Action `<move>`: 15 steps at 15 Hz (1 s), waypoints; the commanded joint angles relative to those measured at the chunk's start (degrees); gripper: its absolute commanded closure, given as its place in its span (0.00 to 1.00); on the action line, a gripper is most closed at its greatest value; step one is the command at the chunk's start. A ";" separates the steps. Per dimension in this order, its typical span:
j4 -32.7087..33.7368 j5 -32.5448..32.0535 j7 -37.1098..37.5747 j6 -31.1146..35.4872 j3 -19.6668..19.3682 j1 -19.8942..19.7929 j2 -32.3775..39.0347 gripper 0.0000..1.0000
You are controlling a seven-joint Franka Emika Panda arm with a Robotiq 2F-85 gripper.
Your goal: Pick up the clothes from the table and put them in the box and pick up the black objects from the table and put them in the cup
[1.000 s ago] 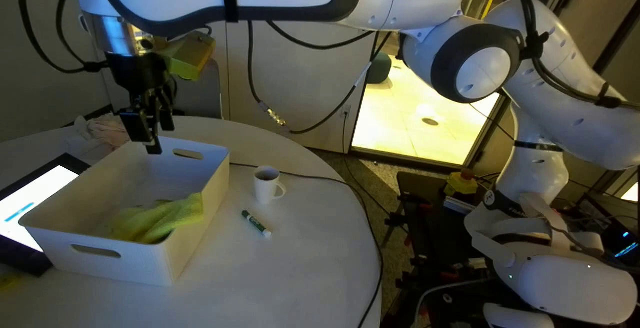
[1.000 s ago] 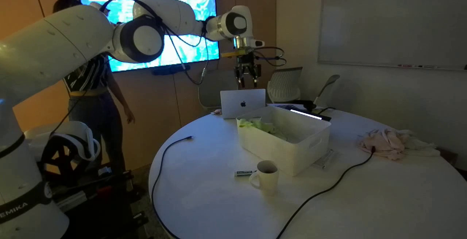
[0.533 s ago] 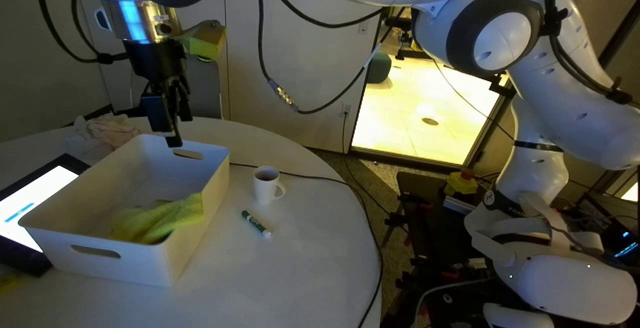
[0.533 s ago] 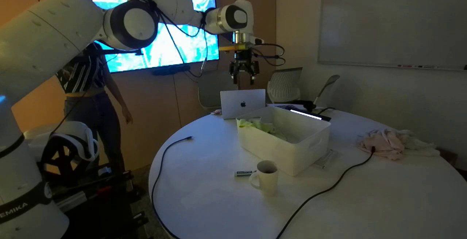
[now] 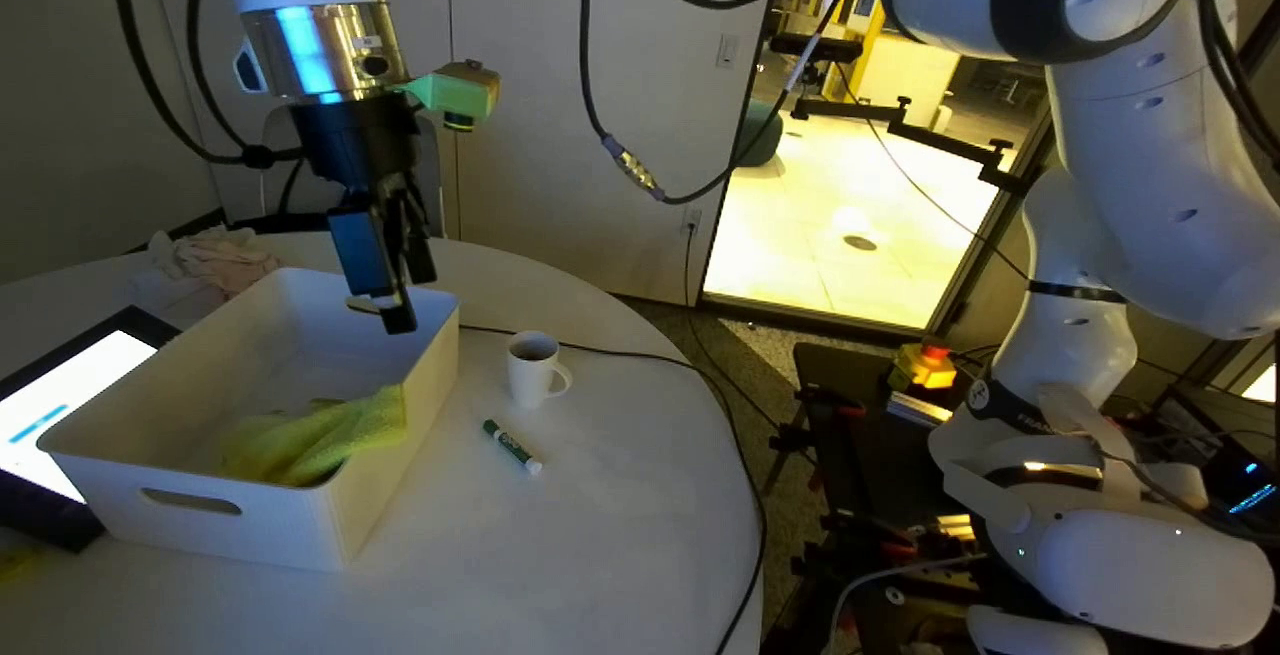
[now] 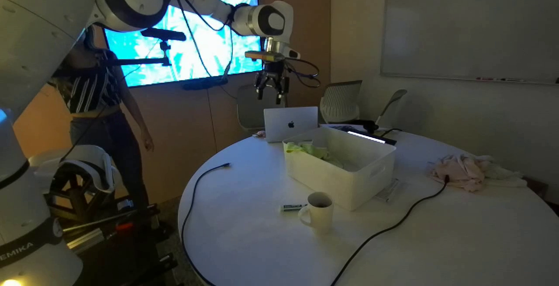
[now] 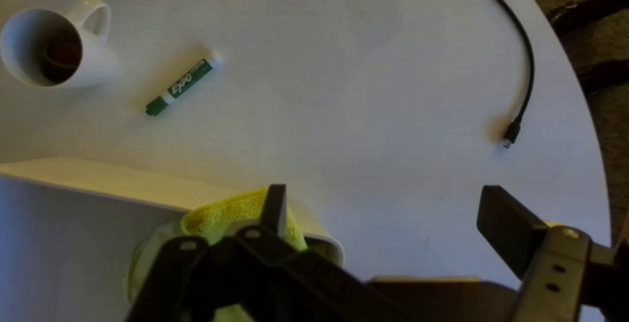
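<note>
Some yellow-green towelling (image 5: 320, 440) is in the bin (image 5: 265, 533); the Expo marker (image 7: 185, 83) apparently remains; my empty gripper (image 7: 388, 214) gapes.

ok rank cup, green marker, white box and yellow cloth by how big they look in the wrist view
Largest: white box, cut off by the frame.
Next: cup and yellow cloth, unranked; the gripper hides part of the cloth.
Smallest: green marker.
</note>
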 commanded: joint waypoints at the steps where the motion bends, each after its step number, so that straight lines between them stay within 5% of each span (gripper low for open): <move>1: -14.08 3.33 3.08 5.89 0.56 -0.07 -8.61 0.00; 15: -56.03 5.25 7.37 30.44 4.75 -3.17 -25.72 0.00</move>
